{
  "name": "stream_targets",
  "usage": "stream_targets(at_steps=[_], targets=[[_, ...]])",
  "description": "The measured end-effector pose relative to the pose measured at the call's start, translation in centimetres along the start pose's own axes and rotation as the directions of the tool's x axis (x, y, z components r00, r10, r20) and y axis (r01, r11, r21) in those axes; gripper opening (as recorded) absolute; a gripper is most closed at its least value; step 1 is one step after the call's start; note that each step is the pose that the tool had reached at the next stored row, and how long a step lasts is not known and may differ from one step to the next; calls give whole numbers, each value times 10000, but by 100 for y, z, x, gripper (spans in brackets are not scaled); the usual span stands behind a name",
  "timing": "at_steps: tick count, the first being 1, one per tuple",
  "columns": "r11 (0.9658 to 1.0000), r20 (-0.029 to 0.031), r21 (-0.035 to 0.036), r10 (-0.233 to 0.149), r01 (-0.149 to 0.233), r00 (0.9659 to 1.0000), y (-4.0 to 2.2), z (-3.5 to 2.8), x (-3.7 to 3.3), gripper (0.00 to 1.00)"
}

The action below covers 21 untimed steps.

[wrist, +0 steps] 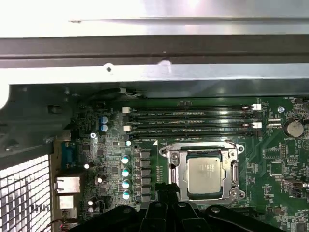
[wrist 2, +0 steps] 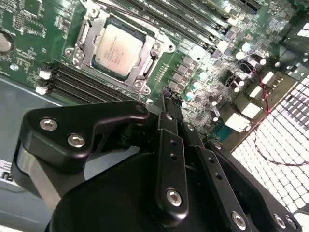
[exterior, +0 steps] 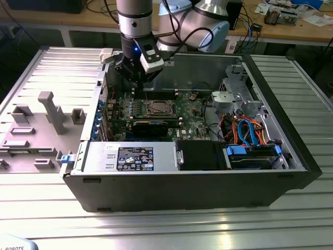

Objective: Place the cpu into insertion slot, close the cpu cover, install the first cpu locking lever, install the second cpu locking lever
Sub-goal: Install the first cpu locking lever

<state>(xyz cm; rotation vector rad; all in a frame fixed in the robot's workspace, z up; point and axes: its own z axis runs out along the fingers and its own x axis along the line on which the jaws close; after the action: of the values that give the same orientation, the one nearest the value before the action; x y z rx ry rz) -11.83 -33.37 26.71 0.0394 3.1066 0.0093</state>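
Fingers: the gripper (exterior: 139, 70) hung over the open computer case (exterior: 208, 192) on the table (exterior: 156, 229); its fingers (wrist 2: 166, 113) were pressed together and held nothing.
Cpu: the cpu (wrist 2: 118, 48) lay flat in the insertion slot (wrist: 174, 166) on the green motherboard (wrist: 270, 169).
Cover: the cpu cover (wrist: 235, 171) appeared to lie down around the chip.
Levers: I could not tell whether they were latched.
Key relation: in both wrist views the fingertips stood just off a socket corner. In the exterior view the gripper stood above the socket, toward that view's left.
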Motion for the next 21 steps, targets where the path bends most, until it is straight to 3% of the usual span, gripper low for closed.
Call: stream_targets(at_steps=[1, 4, 11, 21], targets=[[10000, -4, -28, 0, 0, 10000, 7, 4, 72, 12], [10000, -27, -29, 0, 0, 10000, 134, 33, 77, 12], [10000, -113, -26, 2, -2, 9999, 250, 66, 82, 12], [10000, -114, -27, 1, -1, 9999, 258, 67, 82, 12]])
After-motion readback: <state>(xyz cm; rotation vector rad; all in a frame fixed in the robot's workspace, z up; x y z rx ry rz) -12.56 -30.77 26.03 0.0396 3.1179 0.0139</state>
